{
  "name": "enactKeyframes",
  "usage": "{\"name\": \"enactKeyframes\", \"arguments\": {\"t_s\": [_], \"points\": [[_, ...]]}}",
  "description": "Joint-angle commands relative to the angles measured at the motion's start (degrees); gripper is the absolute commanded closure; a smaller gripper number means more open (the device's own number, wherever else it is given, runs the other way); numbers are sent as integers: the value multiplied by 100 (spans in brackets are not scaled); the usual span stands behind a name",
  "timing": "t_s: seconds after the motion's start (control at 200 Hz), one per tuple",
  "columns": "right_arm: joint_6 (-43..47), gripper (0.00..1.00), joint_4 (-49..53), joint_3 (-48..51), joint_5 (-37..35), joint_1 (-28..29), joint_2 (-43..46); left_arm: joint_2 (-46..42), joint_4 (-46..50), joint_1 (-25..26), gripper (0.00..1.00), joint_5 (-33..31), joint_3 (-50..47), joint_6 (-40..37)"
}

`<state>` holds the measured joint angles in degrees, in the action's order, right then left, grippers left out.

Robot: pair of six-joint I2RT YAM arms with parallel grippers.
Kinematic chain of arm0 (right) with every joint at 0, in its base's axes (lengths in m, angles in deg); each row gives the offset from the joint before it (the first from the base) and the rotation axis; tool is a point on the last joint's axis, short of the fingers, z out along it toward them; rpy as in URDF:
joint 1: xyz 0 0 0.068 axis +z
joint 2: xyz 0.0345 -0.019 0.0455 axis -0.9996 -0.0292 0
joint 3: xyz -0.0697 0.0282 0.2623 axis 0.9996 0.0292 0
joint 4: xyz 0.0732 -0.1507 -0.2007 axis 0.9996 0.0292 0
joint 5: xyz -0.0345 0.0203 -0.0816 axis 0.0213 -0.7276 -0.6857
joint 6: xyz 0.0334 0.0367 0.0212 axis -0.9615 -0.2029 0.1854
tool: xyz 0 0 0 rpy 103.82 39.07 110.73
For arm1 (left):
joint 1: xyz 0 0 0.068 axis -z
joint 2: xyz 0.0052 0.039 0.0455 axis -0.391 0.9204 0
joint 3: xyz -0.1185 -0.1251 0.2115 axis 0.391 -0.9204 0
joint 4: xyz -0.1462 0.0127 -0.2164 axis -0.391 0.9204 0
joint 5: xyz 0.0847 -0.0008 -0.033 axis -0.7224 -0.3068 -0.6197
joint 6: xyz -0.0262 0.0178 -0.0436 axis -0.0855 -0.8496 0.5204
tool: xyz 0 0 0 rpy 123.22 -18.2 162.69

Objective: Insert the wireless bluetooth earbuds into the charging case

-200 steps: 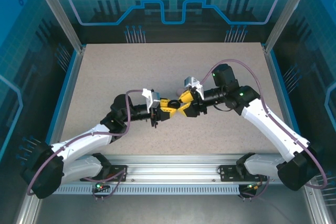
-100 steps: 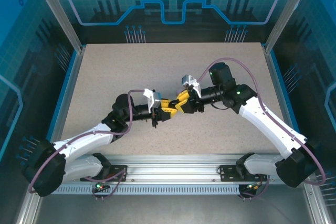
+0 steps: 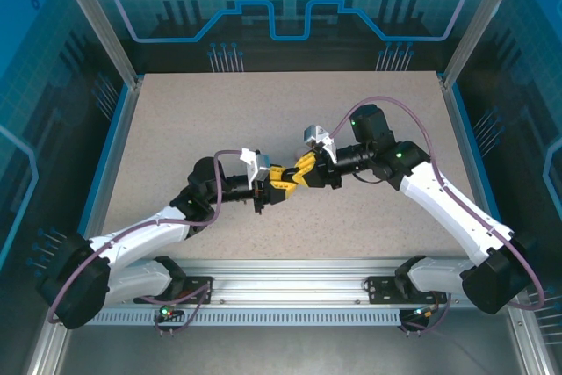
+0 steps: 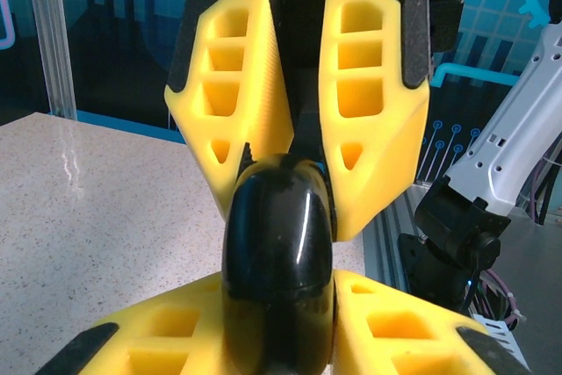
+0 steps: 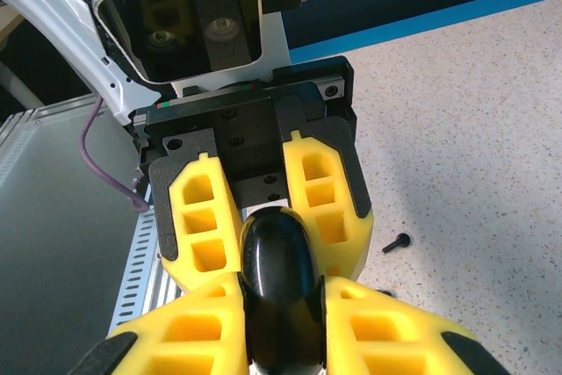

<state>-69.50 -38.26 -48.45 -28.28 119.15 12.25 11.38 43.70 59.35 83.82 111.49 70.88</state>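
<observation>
Yellow on yellow: from above, my left gripper (image 3: pixel 285 179) and right gripper (image 3: pixel 301 172) meet tip to tip over the middle of the speckled table (image 3: pixel 176 129), so both can work on one piece. At the left wrist, my fingers pinch the glossy black charging case (image 4: pixel 279 252), with the right's fingers clamped on its far end, I judge to pry it open. At the right wrist I see the same shared pinch, and one black earbud (image 5: pixel 398 241) lies loose on the table nearby, not yet inserted.

Left hand (image 4: pixel 281 344), right hand (image 4: pixel 297 142) pinch case (image 4: pixel 279 252) (glossy black).
</observation>
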Motion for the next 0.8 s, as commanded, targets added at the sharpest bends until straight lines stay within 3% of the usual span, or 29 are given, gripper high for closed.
{"name": "enactKeyframes", "arguments": {"t_s": [0.0,0.405,0.56,0.795], "points": [[30,80,180,-102,181,124,-5,-22,-266,40,71,-147,175,-48],[117,79,275,-79,185,138,-14,-35,-261,36,70,-204,201,-19],[159,79,337,-71,159,143,-8,-29,-259,41,66,-222,209,-17],[110,79,282,-71,144,147,4,-28,-214,38,79,-226,219,-18]]}}
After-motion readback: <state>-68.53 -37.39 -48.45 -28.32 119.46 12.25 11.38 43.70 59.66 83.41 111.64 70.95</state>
